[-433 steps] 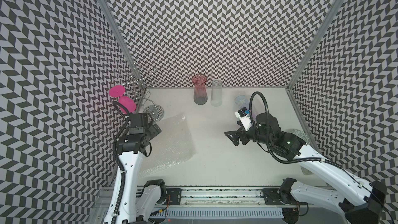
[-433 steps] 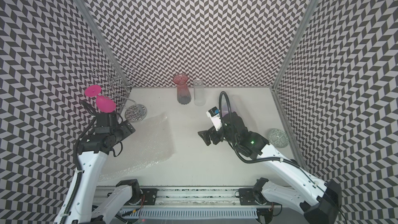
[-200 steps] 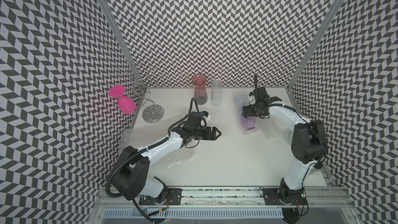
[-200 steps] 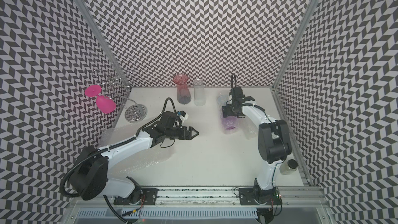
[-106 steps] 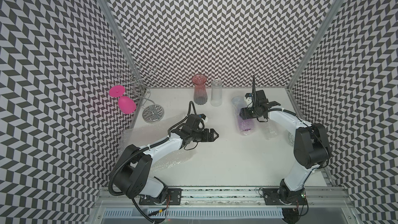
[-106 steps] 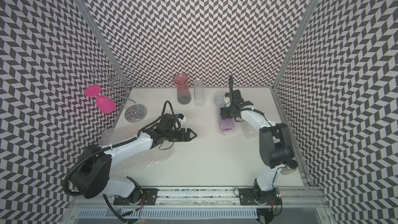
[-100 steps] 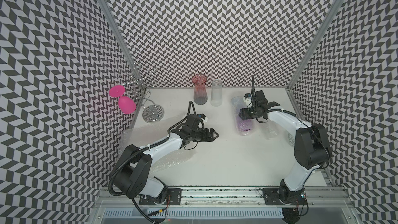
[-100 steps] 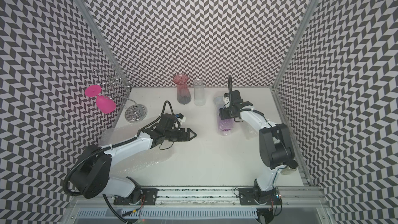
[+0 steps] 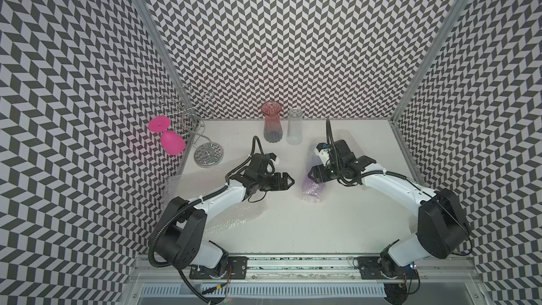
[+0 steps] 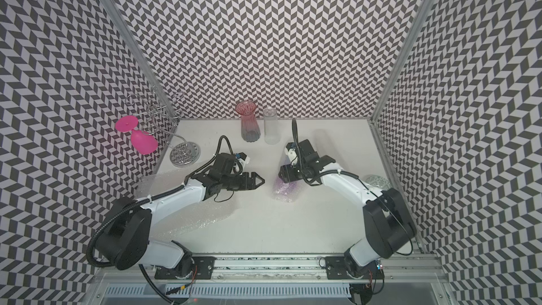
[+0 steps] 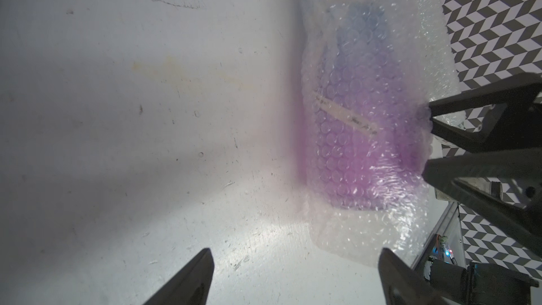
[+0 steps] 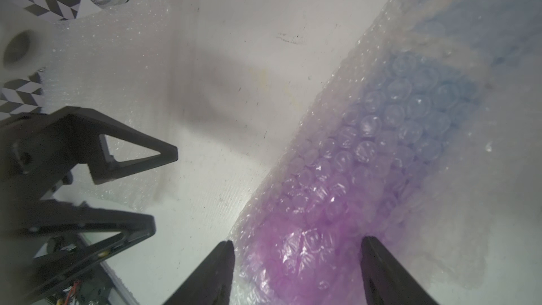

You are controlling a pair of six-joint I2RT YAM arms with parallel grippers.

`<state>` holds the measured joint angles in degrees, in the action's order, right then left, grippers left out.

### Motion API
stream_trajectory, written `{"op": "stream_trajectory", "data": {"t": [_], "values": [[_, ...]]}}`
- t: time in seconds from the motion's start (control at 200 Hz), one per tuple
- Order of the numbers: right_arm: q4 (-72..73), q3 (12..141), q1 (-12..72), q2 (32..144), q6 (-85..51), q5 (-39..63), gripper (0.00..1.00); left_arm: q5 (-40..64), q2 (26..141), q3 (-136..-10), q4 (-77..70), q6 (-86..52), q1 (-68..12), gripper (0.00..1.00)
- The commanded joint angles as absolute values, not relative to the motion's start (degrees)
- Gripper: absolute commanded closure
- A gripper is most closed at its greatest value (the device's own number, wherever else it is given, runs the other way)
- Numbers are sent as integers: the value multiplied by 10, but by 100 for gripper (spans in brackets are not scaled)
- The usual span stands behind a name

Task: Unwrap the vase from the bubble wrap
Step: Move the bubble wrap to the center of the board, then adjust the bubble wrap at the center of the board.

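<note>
**Right gripper** (image 12: 296,242): the black, tapered fingers (image 12: 217,268) are closed from either side on the bubble wrap (image 12: 410,130). This is a whitish, translucent plastic sheet of small round air cells, crinkled and glossy. It is rolled around a smooth vase (image 12: 322,218) that shades from purple to blue. The bundle lies on its side on the matt, scuffed white tabletop (image 12: 234,54). Its long axis runs from the purple end between the fingers to the blue end ahead of them, toward the back wall. A pale strip of tape (image 11: 346,115) crosses the wrap just beside the fingers.

**Left gripper** (image 11: 296,259): the fingers are spread wide and hold nothing. Their tips point at the bundle from the opposite side, near it but apart. A flat loose sheet (image 9: 234,221) of the same bubbled plastic lies under this arm.

**Beyond both grippers**: a ribbed red glass vase (image 9: 271,124) stands upright at the back wall, with a clear glass cylinder (image 9: 294,126) just beside it. Farther out on the left gripper's side, a chrome wire rack (image 9: 208,152) carries an inverted pink goblet (image 9: 171,142).
</note>
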<state>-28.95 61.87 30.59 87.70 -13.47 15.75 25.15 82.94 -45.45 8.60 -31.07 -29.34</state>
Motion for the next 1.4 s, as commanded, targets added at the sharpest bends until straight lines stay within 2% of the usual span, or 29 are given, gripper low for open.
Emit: {"op": "stream_trajectory", "data": {"t": [0.0,0.15,0.32,0.456,0.496,0.736,0.951,1.146,1.397], "values": [[-312,619,308,853,-162,192,28,264,824,-461,89,-287,-287,12],[-307,622,295,814,-192,188,26,232,850,-530,146,-238,-314,11],[-281,572,207,781,-221,245,26,210,909,-618,163,-229,-356,10],[-288,559,151,772,-209,254,24,178,977,-713,193,-228,-385,7],[-291,555,140,771,-205,256,24,163,1003,-746,210,-228,-394,1],[-281,516,112,769,-188,262,22,110,1138,-887,280,-200,-427,1],[-284,489,111,775,-169,267,22,77,1143,-858,279,-206,-418,8],[-289,486,111,777,-153,267,22,138,1098,-764,226,-238,-356,26],[-273,467,112,774,-153,293,22,172,1068,-676,211,-240,-303,38]]}}
